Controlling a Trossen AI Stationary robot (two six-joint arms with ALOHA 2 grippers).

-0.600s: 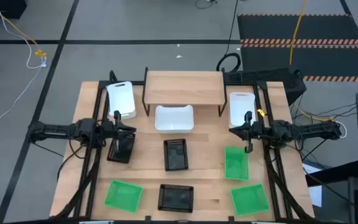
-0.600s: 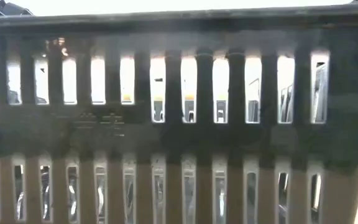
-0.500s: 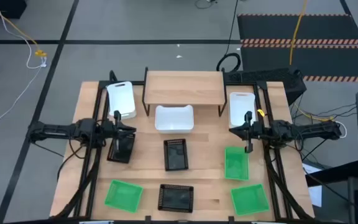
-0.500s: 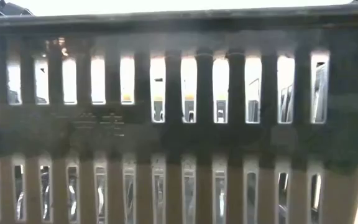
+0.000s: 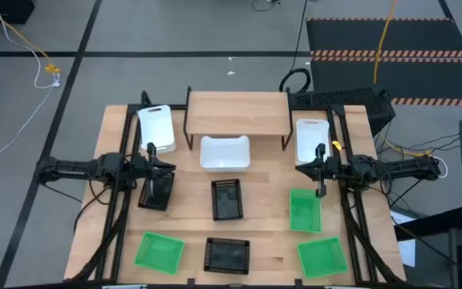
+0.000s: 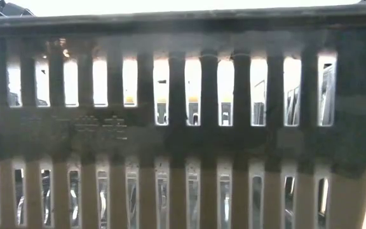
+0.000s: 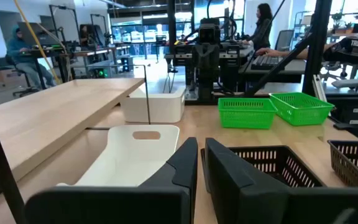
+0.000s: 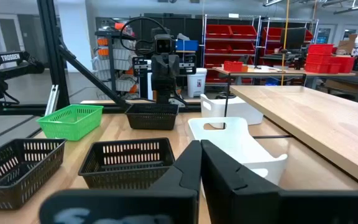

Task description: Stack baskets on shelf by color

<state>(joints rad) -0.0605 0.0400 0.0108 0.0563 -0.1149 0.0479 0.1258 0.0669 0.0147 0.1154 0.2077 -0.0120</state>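
Hovering with nothing held, the left gripper (image 5: 161, 164) and right gripper (image 5: 311, 169) both have fingers pinched together, facing each other across the table.

Baskets, all on the tabletop:
- One black mesh basket (image 5: 156, 191) sits right under the left gripper; two more (image 5: 226, 198) (image 5: 227, 254) lie between the arms.
- A green basket (image 5: 305, 210) is just below the right gripper, another (image 5: 322, 258) in front of it, a third (image 5: 159, 250) in front of the left one.
- White baskets (image 5: 156, 128) (image 5: 311, 140) flank the shelf (image 5: 237, 112), and one (image 5: 225, 152) touches its front edge.

Risks:
- Descending with closed fingers would likely knock the mesh basket instead of gripping its rim.
- The white basket against the shelf front could snag on the shelf legs when lifted.
- Both arms reaching the middle together could collide.

Room: the shelf top is bare and there is open wood between the centre baskets. In the low view, a black basket wall (image 6: 183, 127) blocks nearly everything.
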